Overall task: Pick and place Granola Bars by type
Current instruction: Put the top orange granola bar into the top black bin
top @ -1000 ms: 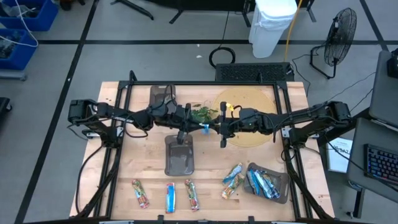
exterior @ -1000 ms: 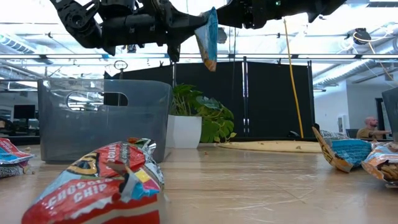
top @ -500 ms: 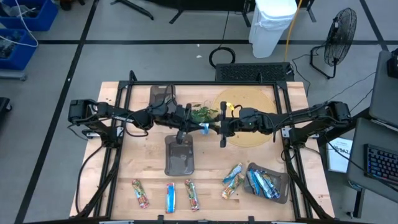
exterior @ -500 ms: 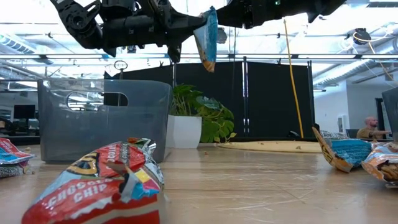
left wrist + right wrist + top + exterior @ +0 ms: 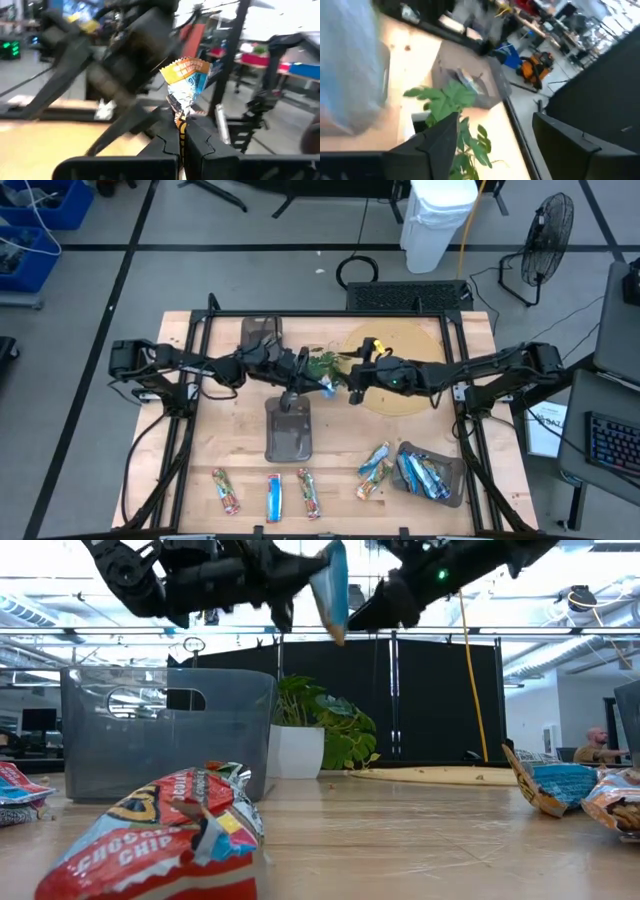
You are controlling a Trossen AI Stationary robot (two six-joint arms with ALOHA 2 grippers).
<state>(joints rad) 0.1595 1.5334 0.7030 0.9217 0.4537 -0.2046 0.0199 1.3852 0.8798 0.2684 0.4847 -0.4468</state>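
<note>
Left gripper [image 5: 181, 142] is clamped on a blue bar [image 5: 186, 85], held by the lower end of its wrapper with the bar standing up above the fingers; the wrist view alone shows the orange band across the wrapper's top. From above, the same bar [image 5: 329, 386] appears only as a small blue fleck at mid-table, just past the far end of the centre tray [image 5: 290, 429]. The low view shows it [image 5: 331, 585] hanging well above the table, tilted, between the two arms.

Right gripper [image 5: 353, 392] sits just beside the bar, its fingers spread wide apart and holding nothing; the right wrist view confirms the gap between the two fingers [image 5: 440, 137] and looks down on the plant [image 5: 451, 102] and a far tray [image 5: 470, 85].

Remaining bars, seen from above: three lie in a row at the near edge, one red [image 5: 225, 491], one blue [image 5: 273, 498], one red [image 5: 308, 492]. Two more [image 5: 375, 461] lie loose beside the right tray [image 5: 455, 480], which holds a heap of blue bars [image 5: 422, 475]. The low view adds a crumpled red wrapper [image 5: 165, 835] close to the lens and a grey bin [image 5: 165, 730] behind it. A person [image 5: 597, 745] sits in the room beyond the table.
</note>
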